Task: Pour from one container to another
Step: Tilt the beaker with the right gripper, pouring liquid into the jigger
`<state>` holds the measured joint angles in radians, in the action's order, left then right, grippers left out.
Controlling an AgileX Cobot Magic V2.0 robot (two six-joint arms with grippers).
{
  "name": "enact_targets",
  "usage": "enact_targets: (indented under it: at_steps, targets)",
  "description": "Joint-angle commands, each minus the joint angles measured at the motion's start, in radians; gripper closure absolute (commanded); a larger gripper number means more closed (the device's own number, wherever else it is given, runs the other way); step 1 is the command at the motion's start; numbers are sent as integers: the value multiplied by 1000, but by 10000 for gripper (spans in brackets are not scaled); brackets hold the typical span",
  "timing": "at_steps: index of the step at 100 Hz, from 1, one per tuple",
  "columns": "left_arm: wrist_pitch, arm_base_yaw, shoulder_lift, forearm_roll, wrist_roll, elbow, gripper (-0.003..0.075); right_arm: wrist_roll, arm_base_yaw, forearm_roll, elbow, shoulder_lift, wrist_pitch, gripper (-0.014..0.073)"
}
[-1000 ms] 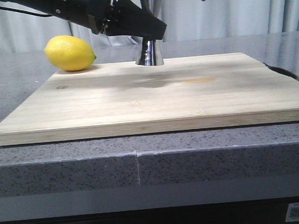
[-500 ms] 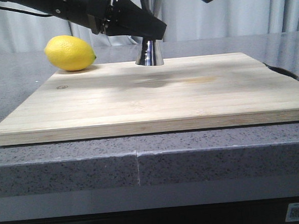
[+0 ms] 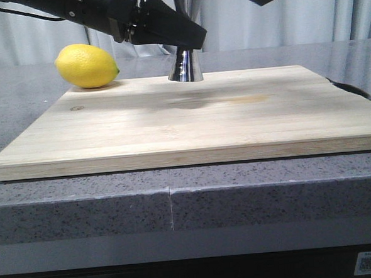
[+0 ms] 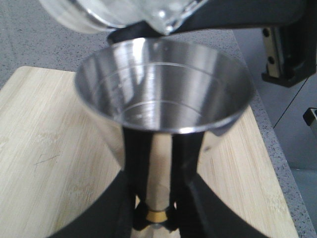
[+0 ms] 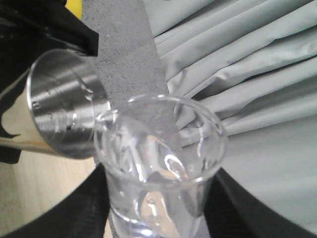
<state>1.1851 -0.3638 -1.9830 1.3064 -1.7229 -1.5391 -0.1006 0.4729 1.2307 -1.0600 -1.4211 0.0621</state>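
Beaker (image 5: 163, 163) is held tilted by the right gripper (image 5: 153, 218), jaws pressed against its lower wall on both sides; its spout sits just over the rim of the jigger (image 4: 163, 94), close to touching. Clear liquid is seen inside the glass (how much cannot be told).

Jigger is held in the air above the cutting board (image 3: 190, 120) by the left gripper (image 4: 158, 208), whose jaws pinch it at the narrow waist by the gold band. Its upper cup looks empty or nearly so.

Handling, as judged: the beaker is thin glass, rigid, smooth, likely slippery and breakable, so it is best gripped low on the straight wall, with moderate pressure. The jigger is stiff polished steel, top-heavy on a small foot, so the waist is the sound place to take hold.

A lemon (image 3: 86, 65) lies on the board, at its far left corner.
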Motion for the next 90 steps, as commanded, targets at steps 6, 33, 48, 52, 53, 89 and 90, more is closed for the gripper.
enact_targets:
  at_steps: [6,33,48,52,53,89,90]
  targets:
    - [82,-11,70,74,11,-30,678,4,-1,16,-37,45,23,357]
    - [82,-11,70,72,11,-30,678,4,-1,28,-37,45,16,357]
    - [82,-11,70,72,11,-30,678,4,-1,47,-37,45,15,357]
    - [82,-11,70,72,11,-30,678,4,-1,47,-37,45,12,357]
    - [82,-11,70,72,11,-30,678,4,-1,47,-37,45,10,357]
    - [82,-11,70,72,11,-30,678,4,-1,73,-37,45,11,357]
    - [82,-11,70,72,11,-30,678,4,-1,73,-37,45,11,357]
